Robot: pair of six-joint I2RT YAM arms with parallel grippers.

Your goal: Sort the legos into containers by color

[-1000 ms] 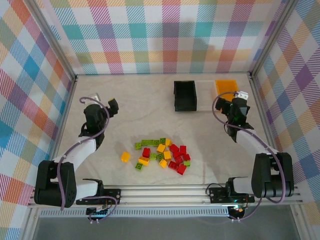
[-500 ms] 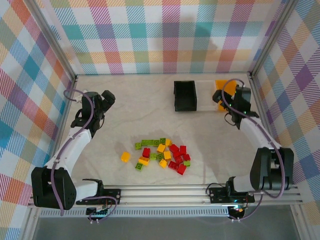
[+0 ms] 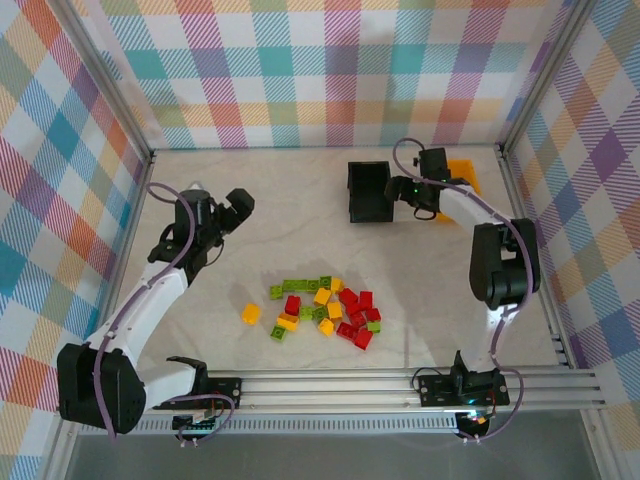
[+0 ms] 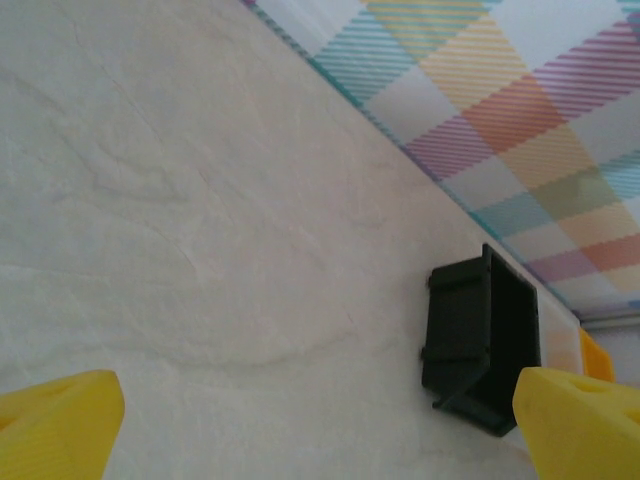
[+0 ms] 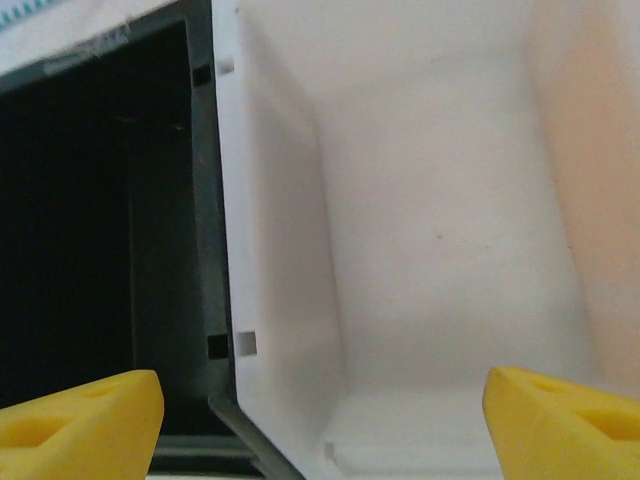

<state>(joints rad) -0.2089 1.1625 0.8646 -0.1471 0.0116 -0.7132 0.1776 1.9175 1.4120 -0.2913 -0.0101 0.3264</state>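
The legos (image 3: pixel 322 310), red, yellow-orange and lime green, lie in a loose heap on the table's near middle, with one yellow brick (image 3: pixel 250 313) apart at the left. The black bin (image 3: pixel 368 192) and the orange bin (image 3: pixel 462 172) stand at the back right. My right gripper (image 3: pixel 415 190) hangs open between them, over the white bin (image 5: pixel 430 200). Its jaws (image 5: pixel 320 430) straddle the wall shared with the black bin (image 5: pixel 100 220), holding nothing. My left gripper (image 3: pixel 240 205) is open and empty over bare table, well left of the black bin (image 4: pixel 480 345).
Checked walls close the table at the back and both sides. Metal posts stand where the walls meet. A sliver of the orange bin (image 4: pixel 595 355) shows past the black one. Bare table lies between the heap and the bins.
My right gripper swung left from the orange bin to over the white and black bins, its jaws narrowing a little. My left gripper moved right, toward the table's middle.
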